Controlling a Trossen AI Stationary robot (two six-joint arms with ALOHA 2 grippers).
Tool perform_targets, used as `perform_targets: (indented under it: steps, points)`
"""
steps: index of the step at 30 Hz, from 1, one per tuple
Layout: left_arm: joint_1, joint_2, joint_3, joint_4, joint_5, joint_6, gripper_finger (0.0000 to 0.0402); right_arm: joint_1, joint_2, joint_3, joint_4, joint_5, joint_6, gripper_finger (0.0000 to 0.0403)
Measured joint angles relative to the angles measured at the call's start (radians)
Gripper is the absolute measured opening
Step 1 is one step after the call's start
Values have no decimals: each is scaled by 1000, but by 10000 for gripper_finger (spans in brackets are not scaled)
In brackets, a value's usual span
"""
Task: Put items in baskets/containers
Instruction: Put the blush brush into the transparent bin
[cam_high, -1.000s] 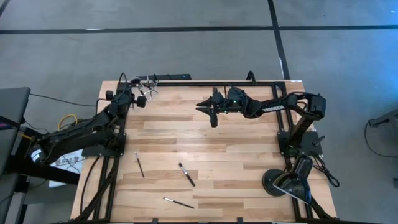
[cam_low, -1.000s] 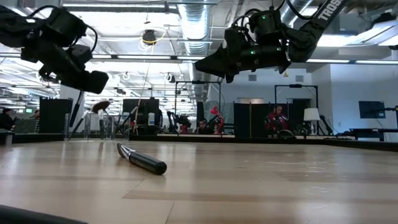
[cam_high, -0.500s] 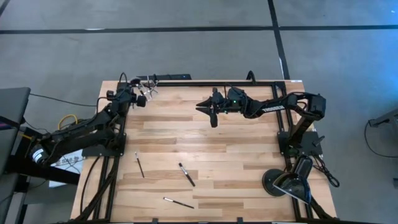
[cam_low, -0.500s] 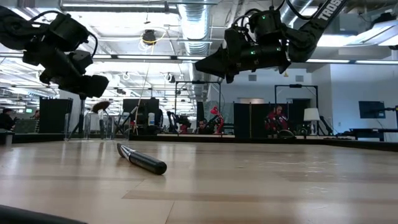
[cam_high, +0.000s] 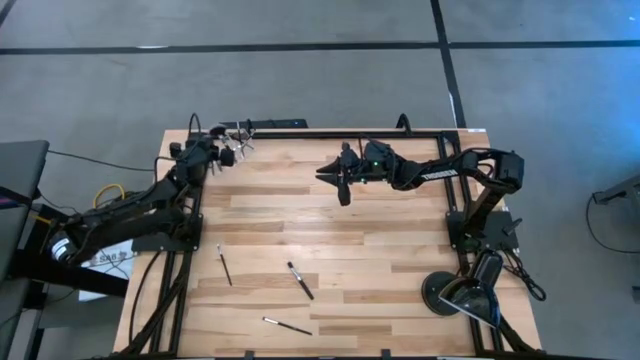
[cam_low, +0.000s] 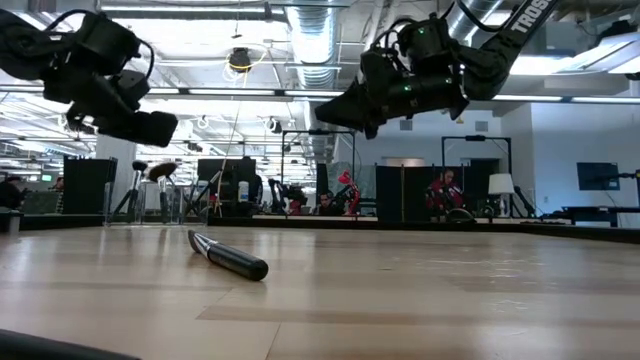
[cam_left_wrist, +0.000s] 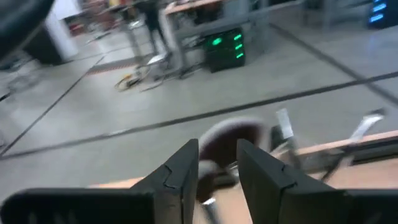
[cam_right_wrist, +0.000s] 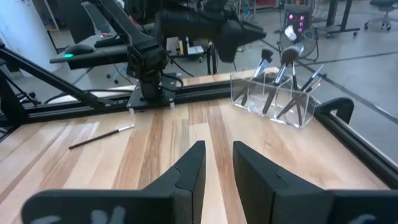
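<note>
A clear container (cam_right_wrist: 273, 98) at the table's far left corner holds several makeup brushes (cam_right_wrist: 287, 59), which stand leaning on its walls; it also shows in the high view (cam_high: 240, 134). My left gripper (cam_high: 224, 155) hovers just beside and above it, open and with nothing between its fingers (cam_left_wrist: 217, 152). My right gripper (cam_high: 325, 173) hangs open and bare (cam_right_wrist: 217, 152) over the far middle of the table. Three brushes lie flat on the near half: one at the left (cam_high: 225, 265), one in the middle (cam_high: 300, 280), one nearest the front edge (cam_high: 287, 325).
A round black lamp base (cam_high: 440, 293) stands at the near right by the right arm's mount. A black frame rail (cam_high: 330, 132) runs along the far edge. Bare wood (cam_high: 300, 225) lies between the grippers and the loose brushes.
My left gripper has opened above the container and let go of a brush. In the low view a second brush head now stands in the container beside the one that was there. The gripper has stayed in place, as has my right gripper.
</note>
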Motion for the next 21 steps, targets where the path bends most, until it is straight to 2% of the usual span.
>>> perform_targets:
  steps: [3, 7, 9, 11, 13, 15, 17, 21]
  points:
    - [-41, 0, 5, 48, 97, 16, 106, 0, 0, 0, -20, 0, 0, 72]
    - [-105, 0, 53, 66, 354, 15, 106, 0, 0, 0, -51, 0, 10, 72]
    - [-142, 2, 79, 52, 452, 14, 107, 2, 0, 1, -70, 1, 33, 72]
    - [-186, 10, 108, 27, 482, 14, 108, 19, 0, 22, -142, 26, 24, 72]
    - [-228, 20, 138, -4, 485, 14, 109, 58, 0, 73, -265, 96, -25, 72]
    - [-262, 23, 159, -5, 529, 20, 110, 111, 4, 143, -391, 177, -85, 72]
    - [-288, 17, 173, -1, 649, 65, 112, 161, 20, 215, -479, 241, -119, 72]
    - [-326, -8, 173, -4, 1007, 123, 112, 226, 30, 294, -520, 261, -106, 72]
